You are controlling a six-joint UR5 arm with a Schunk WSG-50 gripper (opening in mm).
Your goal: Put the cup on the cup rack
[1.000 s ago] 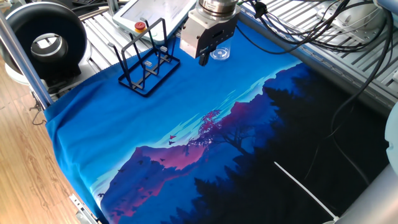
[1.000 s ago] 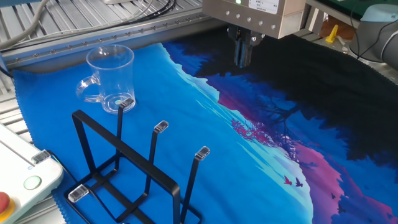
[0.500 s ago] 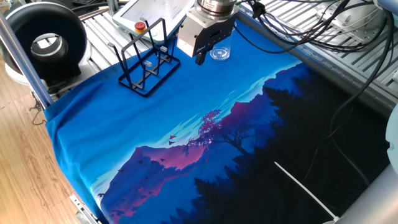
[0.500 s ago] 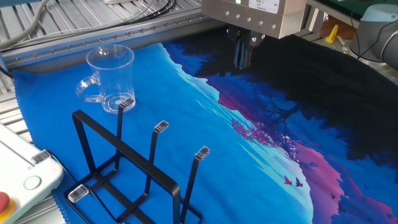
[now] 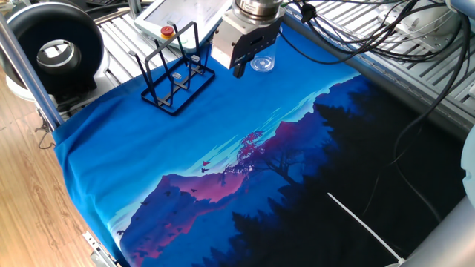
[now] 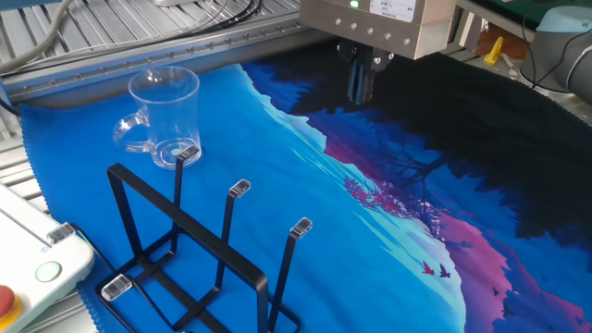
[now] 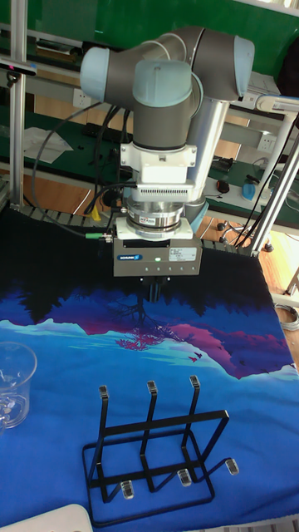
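The cup (image 6: 165,116) is a clear glass tumbler with a side handle. It stands upright on the blue cloth near the far edge, and it also shows as the cup (image 5: 261,62) and the cup (image 7: 12,382). The cup rack (image 6: 185,254) is black wire with three upright prongs, empty, a little in front of the cup; it also appears as the cup rack (image 5: 174,74) and the cup rack (image 7: 154,453). My gripper (image 6: 359,85) hangs above the cloth, well to the right of the cup, fingers pressed together and holding nothing. It is also in view as my gripper (image 5: 241,70) and my gripper (image 7: 154,293).
A printed mountain cloth (image 5: 260,170) covers the table. A white pendant with a red button (image 5: 178,18) lies behind the rack. A black round device (image 5: 56,52) stands at the left. Cables (image 5: 356,30) run across the slatted back edge. A metal post (image 5: 26,70) rises at the left.
A second ago the gripper shifted slightly up and to the left in one fixed view; it has held still since. Cup and rack have not moved.
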